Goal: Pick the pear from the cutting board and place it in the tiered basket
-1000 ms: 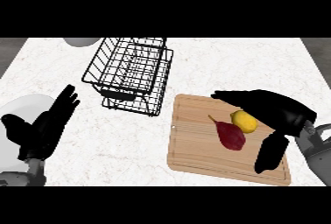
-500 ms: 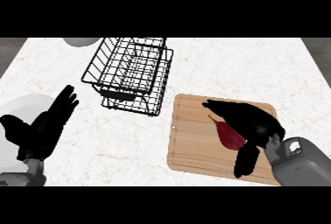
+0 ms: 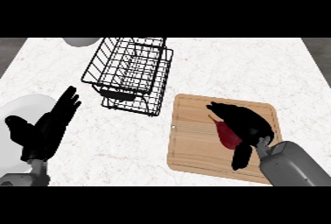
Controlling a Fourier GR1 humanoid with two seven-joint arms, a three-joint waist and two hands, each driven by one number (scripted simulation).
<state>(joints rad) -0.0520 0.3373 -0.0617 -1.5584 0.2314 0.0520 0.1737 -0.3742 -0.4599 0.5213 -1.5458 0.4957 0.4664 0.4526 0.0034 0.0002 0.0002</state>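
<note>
The wooden cutting board (image 3: 194, 148) lies at the right of the counter. My right hand (image 3: 242, 120) is down on its middle, fingers curled over the spot where the pear lay. The pear itself is hidden under that hand. A dark red vegetable (image 3: 226, 134) lies on the board, poking out from under the hand's left side. The black wire tiered basket (image 3: 132, 72) stands up and to the left of the board. At the left edge my left hand (image 3: 45, 131) rests open, fingers up.
A white plate (image 3: 13, 113) lies at the left edge, partly under my left hand. A pale round object (image 3: 81, 41) shows at the top edge beside the basket. Bare marble counter (image 3: 129, 144) stretches between the left hand and the board.
My right hand came down from the board's right side onto the pear, covering the yellow fruit. Its forearm swung in over the board's lower right corner. The left hand stayed put.
</note>
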